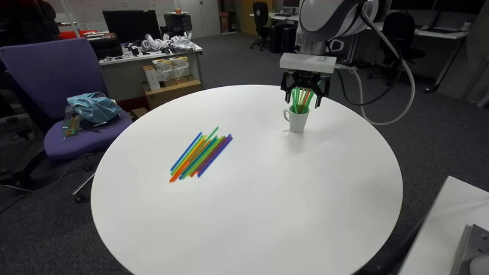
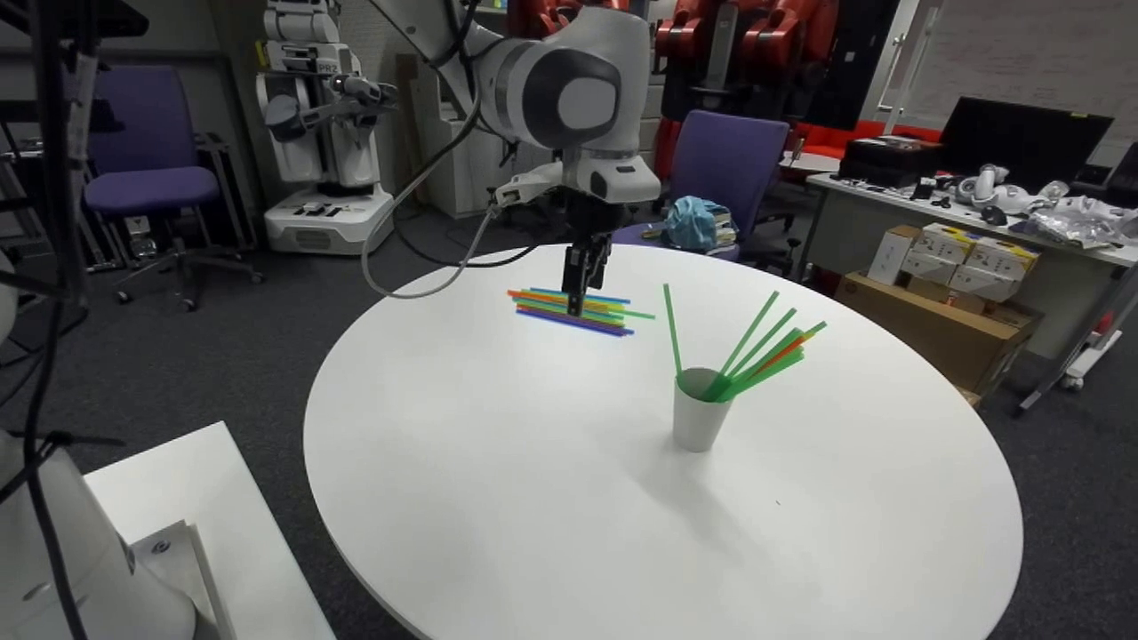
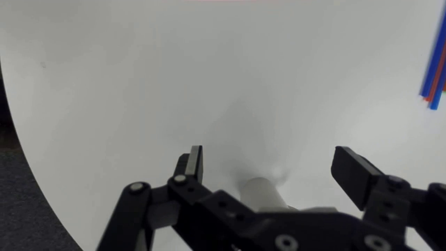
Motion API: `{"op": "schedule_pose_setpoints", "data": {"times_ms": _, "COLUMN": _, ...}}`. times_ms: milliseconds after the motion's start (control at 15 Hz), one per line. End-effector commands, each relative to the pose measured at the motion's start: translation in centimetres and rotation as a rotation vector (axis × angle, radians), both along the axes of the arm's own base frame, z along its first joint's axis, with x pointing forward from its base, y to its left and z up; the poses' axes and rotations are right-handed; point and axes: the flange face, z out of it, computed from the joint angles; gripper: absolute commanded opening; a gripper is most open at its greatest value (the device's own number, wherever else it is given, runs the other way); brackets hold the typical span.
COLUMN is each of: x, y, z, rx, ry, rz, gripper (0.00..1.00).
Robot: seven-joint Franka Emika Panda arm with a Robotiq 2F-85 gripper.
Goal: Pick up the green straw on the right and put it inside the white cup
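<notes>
The white cup (image 1: 298, 123) stands upright on the round table and holds several green straws (image 2: 751, 342) and an orange one. It also shows in an exterior view (image 2: 698, 425) and, partly hidden by the gripper body, in the wrist view (image 3: 260, 192). A light-green straw (image 1: 212, 133) sticks out past the others in a flat pile on the table; its end also shows in an exterior view (image 2: 642, 315). Which green straw the task means, I cannot tell. My gripper (image 3: 268, 157) is open and empty, points down above the table (image 2: 578, 298), and is apart from cup and pile.
The pile of coloured straws (image 1: 202, 156) lies flat on the white round table (image 1: 267, 214); some blue and red ends show at the right edge of the wrist view (image 3: 435, 80). A purple chair (image 1: 61, 84) and a desk with boxes (image 1: 172, 68) stand beyond the table.
</notes>
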Motion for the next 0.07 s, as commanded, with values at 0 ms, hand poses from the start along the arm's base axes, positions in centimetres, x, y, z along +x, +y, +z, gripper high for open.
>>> {"op": "schedule_pose_setpoints", "data": {"times_ms": 0, "x": 0.02, "y": 0.09, "z": 0.05, "rx": -0.001, "ry": 0.0, "rz": 0.001, "gripper": 1.0}}
